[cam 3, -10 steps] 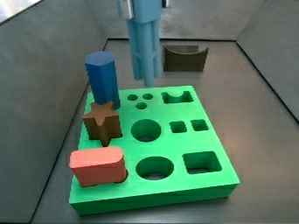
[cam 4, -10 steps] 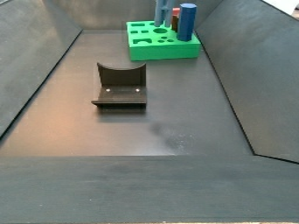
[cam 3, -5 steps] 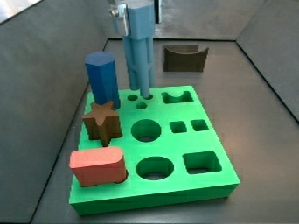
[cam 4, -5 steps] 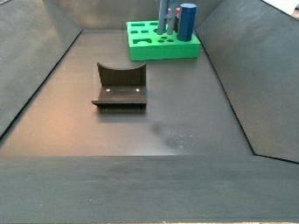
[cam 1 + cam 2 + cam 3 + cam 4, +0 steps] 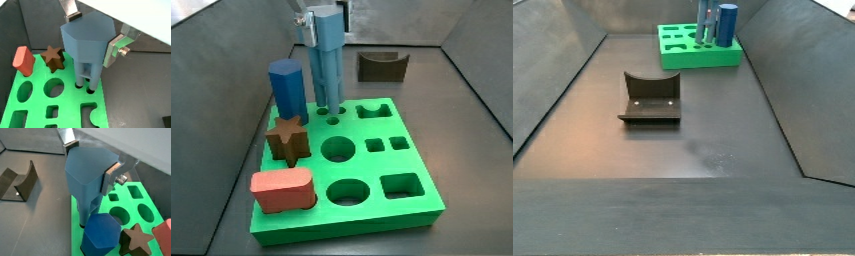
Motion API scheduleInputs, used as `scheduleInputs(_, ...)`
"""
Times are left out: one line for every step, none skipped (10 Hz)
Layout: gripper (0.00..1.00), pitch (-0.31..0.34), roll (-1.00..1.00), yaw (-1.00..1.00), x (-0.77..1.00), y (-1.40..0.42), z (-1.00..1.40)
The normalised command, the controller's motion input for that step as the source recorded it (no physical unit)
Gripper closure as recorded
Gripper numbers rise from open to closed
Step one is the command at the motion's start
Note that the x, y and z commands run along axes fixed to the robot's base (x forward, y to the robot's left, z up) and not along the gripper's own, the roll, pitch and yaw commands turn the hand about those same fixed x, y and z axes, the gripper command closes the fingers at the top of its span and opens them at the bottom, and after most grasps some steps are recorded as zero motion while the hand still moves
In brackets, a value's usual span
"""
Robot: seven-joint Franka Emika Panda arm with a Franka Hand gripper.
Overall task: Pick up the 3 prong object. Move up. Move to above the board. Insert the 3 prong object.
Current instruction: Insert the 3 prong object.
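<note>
Pale steel-blue 3 prong object point(image 5: 327, 60) upright, legs just above small holes of green board point(image 5: 385, 170).

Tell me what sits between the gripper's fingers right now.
In both wrist views the gripper has the blocky head of the 3 prong object between its silver fingers; its legs hang just above the board.

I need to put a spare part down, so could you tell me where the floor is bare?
The floor is bare in front of the fixture. It is crowded on the board, where the pincer holds the 3 prong object beside the hexagonal pillar.
</note>
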Motion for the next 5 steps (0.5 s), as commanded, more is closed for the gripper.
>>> scheduleInputs(1.00, 0.103, 0.25, 0.07, 0.13, -0.18, -0.09)
scheduleInputs(1.00, 0.116, 0.28, 0.08, 0.09, -0.15, -0.10)
scheduleInputs(1.00, 0.159, 0.38, 0.09, 0.00, -0.13, -0.10)
scheduleInputs(1.00, 0.080, 0.18, 0.06, 0.11, -0.08, -0.06)
scheduleInputs(1.00, 0.111, 0.22, 0.06, 0.08, -0.03, -0.13)
